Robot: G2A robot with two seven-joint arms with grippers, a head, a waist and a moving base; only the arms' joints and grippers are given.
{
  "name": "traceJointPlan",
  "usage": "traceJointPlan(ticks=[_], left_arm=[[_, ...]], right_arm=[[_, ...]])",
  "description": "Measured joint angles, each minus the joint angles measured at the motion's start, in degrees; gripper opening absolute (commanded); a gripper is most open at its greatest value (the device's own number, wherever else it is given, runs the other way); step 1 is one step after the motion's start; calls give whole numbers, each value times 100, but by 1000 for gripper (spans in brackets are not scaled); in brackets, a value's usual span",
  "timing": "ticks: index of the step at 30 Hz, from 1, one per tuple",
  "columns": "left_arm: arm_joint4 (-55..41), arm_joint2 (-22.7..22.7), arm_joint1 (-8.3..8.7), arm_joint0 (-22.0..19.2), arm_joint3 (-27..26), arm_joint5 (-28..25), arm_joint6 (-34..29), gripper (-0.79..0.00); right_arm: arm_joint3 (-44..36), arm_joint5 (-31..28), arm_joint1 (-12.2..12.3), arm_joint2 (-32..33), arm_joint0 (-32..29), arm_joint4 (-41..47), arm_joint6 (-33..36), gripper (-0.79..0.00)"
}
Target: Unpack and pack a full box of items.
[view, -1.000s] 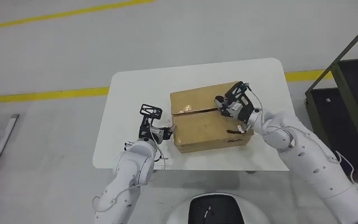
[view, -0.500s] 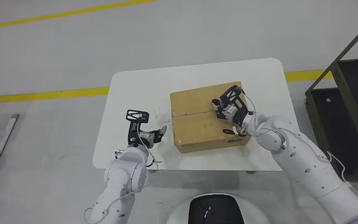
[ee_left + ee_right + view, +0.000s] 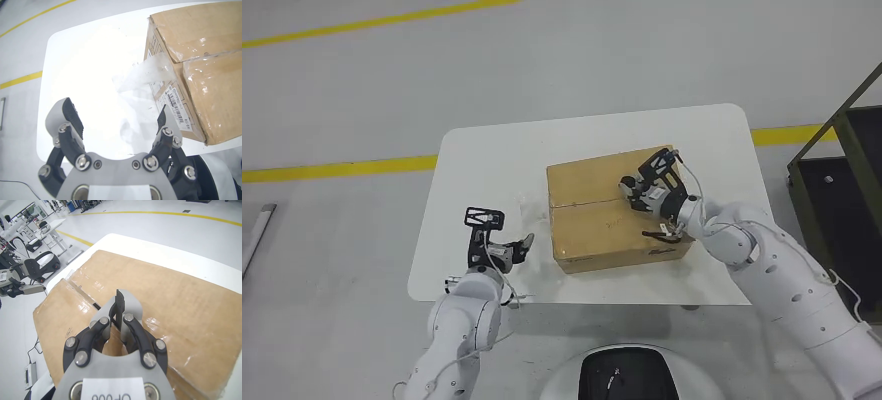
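A closed brown cardboard box (image 3: 602, 205) sits mid-table, its two top flaps meeting at a taped seam (image 3: 83, 294). My right gripper (image 3: 635, 190) rests on the lid with its shut fingertips (image 3: 118, 298) right at that seam. Nothing can be seen between them. My left gripper (image 3: 504, 233) hangs open over bare table, a short way off the box's left side (image 3: 170, 98). A peeled strip of clear tape (image 3: 145, 73) sticks out from that side of the box (image 3: 208, 56), beyond the open left gripper (image 3: 117, 115).
The white table (image 3: 472, 170) has free room to the box's left and behind it. A dark metal cart (image 3: 842, 170) stands off the table's right edge. Other desks and robots stand far off across the room (image 3: 37, 256).
My left gripper has drawn back from the box's left side toward the table's front-left corner, staying open. My right gripper has barely shifted on the lid.
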Motion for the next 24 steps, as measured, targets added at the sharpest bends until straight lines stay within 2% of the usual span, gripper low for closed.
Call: traceJointPlan(ticks=[6,10,19,24], left_arm=[[277,235,-37,-177,628,-368,578,0],[129,444,-102,-480,1188,-530,932,0],[-260,795,-281,-1194,2156,-477,1664,0],[-725,780,-361,-1354,2421,-365,2028,0]], right_arm=[[-56,11,-12,-7,-7,-52,98,-785],[-78,46,-27,-25,-11,-69,133,-785],[-85,124,-57,-23,22,-98,167,-785],[-89,152,-71,-13,43,-127,159,-785]])
